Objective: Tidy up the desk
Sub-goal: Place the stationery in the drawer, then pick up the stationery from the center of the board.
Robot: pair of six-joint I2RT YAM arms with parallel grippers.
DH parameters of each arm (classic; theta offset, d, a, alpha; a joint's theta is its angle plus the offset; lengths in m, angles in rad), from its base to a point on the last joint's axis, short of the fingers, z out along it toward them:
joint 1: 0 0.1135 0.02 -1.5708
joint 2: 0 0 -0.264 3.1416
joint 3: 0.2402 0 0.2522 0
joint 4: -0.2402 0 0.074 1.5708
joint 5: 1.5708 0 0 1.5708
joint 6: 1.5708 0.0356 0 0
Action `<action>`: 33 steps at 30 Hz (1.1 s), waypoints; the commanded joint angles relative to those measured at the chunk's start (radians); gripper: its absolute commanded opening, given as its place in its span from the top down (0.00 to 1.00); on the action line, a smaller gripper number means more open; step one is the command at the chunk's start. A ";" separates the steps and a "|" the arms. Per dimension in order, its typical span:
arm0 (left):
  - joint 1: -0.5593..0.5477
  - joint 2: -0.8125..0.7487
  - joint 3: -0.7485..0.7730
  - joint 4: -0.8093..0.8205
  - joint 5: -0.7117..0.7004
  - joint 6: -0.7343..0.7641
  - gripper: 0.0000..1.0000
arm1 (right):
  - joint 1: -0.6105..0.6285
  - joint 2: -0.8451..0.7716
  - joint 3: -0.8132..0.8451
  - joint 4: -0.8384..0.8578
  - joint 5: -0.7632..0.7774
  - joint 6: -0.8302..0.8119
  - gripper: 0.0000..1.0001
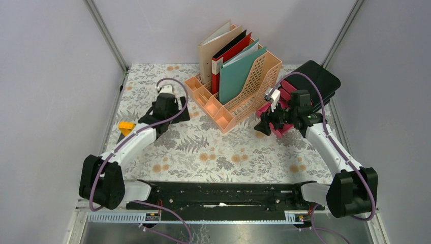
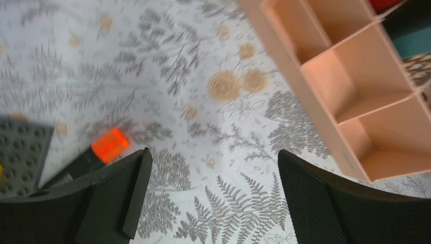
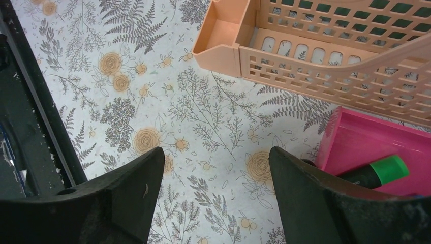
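Across the middle of the frame the desk (image 1: 213,152) is laid, long axis left-right, near edge hidden by the rail (image 1: 218,195). Left gripper (image 2: 213,173) and right gripper (image 3: 216,168) are spread wide, empty.

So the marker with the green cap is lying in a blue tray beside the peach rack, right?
Not quite: the tray is pink, not blue. The right wrist view shows the green-capped marker lying in it, beside the peach rack.

on the desk (image 1: 213,152), tray (image 3: 366,142) right of rack (image 1: 239,96)
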 commanded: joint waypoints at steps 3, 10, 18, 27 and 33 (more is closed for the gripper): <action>0.011 0.054 0.231 -0.151 0.102 0.411 0.01 | -0.002 -0.031 0.041 -0.012 -0.048 -0.038 0.17; 0.056 0.052 0.143 -0.171 0.130 0.660 0.01 | -0.002 -0.038 0.039 -0.023 -0.063 -0.064 0.17; 0.230 0.122 0.099 -0.215 0.234 0.746 0.09 | -0.002 -0.037 0.038 -0.028 -0.055 -0.083 0.16; 0.249 0.333 0.175 -0.296 0.237 0.802 0.27 | -0.002 -0.027 0.040 -0.037 -0.043 -0.100 0.15; 0.276 0.416 0.226 -0.309 0.237 0.816 0.37 | -0.002 -0.017 0.043 -0.045 -0.034 -0.113 0.15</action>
